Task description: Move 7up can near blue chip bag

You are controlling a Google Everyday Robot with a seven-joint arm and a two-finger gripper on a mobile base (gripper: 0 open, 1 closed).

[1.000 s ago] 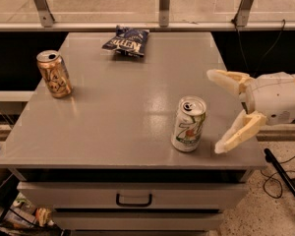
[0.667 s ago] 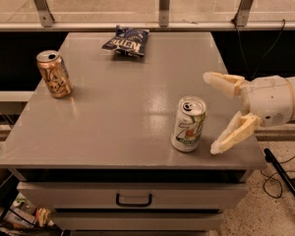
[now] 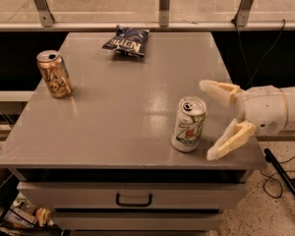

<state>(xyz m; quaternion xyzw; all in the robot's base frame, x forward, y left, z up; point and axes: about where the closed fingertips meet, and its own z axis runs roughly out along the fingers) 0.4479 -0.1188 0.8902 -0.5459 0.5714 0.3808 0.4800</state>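
Note:
The 7up can stands upright near the front right of the grey table. It is white-silver with a green "7" logo. The blue chip bag lies flat at the table's far edge, middle-left. My gripper comes in from the right at can height. It is open, with one cream finger behind and right of the can and the other in front and right of it. The fingertips are just right of the can and do not touch it.
A gold-orange can stands upright at the left side of the table. A drawer with a black handle is below the tabletop. A window rail runs behind the table. Cables lie on the floor at the right.
My gripper has moved left toward the 7up can, fingers still spread. The can, the bag and the gold-orange can have not moved.

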